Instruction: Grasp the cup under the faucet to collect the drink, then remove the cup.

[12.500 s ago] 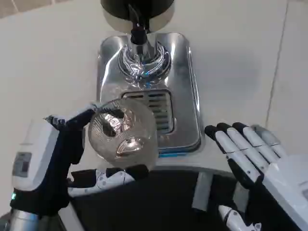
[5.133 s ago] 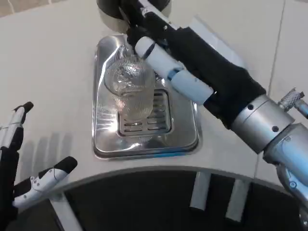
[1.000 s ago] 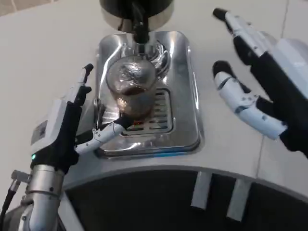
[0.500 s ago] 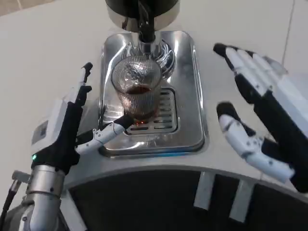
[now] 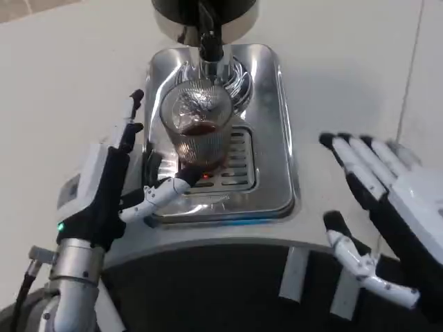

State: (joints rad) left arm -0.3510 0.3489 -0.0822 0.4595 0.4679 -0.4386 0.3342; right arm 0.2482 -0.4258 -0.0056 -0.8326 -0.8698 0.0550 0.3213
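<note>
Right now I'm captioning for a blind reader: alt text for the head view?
A ribbed clear glass cup holding dark drink stands on a shiny metal drip tray under a black faucet. The left hand reaches toward it, open; the right hand waits open.

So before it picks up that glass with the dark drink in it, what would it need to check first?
1. Ribbed clear glass cup stands upright on the shiny metal drip tray: ok.
2. Dark drink in cup: ok, a little at the bottom.
3. Black faucet stopped pouring: cannot tell.
4. Left hand open beside the cup, thumb near its base: ok.
5. Left hand actually gripping the cup: not ok, not yet.
6. Right hand open, off to the side of the tray: ok.
</note>
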